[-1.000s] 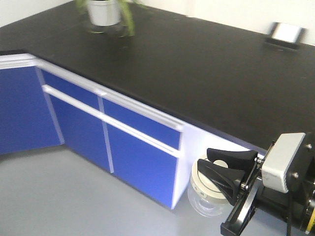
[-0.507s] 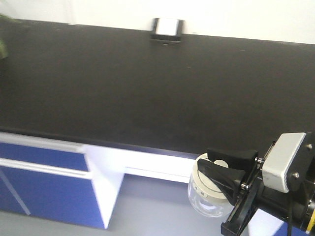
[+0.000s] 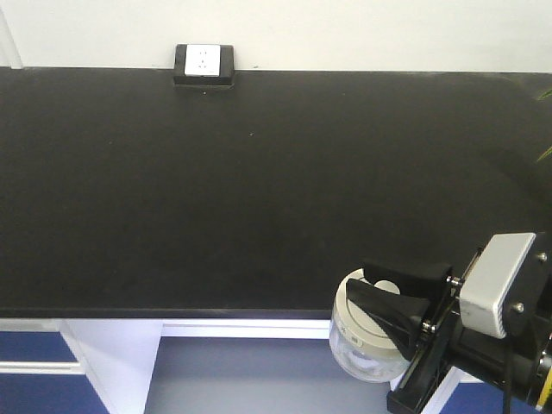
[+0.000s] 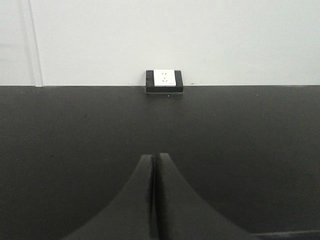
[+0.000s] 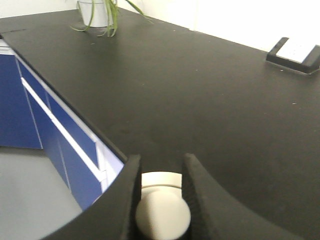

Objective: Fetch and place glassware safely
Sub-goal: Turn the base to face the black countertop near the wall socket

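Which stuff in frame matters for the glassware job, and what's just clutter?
Job: glass jar, gripped at its lid by the right gripper; black countertop, likely the put-down surface.
Lying about: socket box, potted plant, blue cabinets; left gripper, shut and empty.

The counter (image 3: 216,190) has a flat, matte black top that runs back to a white wall (image 3: 345,34). A black socket box (image 3: 205,65) with a white face sits on the counter at its far edge, touching the wall. In the right wrist view a potted plant (image 5: 95,12) with thin green leaves stands on a far corner of the top, well apart from the socket box. Below the front edge are blue drawer fronts (image 5: 50,125) with white trim
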You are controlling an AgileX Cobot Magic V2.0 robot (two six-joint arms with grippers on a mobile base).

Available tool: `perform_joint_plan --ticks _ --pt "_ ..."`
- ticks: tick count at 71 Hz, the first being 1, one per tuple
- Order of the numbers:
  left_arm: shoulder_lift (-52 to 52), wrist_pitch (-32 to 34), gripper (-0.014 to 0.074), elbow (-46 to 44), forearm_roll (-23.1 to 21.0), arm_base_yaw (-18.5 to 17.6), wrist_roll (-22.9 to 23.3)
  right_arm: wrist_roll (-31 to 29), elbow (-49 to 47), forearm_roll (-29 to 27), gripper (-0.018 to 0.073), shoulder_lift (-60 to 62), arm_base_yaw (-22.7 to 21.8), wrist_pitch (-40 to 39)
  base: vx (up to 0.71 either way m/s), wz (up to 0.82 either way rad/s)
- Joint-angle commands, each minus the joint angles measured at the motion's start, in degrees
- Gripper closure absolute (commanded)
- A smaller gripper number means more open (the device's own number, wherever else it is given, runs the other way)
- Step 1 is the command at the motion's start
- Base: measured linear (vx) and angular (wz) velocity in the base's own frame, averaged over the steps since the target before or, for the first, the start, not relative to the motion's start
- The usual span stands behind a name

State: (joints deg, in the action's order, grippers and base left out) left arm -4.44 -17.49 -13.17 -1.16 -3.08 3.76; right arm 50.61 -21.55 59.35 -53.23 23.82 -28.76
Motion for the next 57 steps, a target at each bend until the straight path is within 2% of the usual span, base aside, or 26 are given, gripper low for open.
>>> perform_joint_plan --ticks 1,57 --pt "-0.92 4.32 0.0603 -1.55 -0.46 -0.24 0.34 -0.23 -1.9 -1.91 0.056 0.77 -0.29 -3.47 0.18 -0.07" --pt "-0.92 4.32 0.0603 -1.55 -0.46 -0.24 0.34 -0.25 -1.9 -1.91 0.056 0.77 -0.29 -3.37 0.15 0.05"
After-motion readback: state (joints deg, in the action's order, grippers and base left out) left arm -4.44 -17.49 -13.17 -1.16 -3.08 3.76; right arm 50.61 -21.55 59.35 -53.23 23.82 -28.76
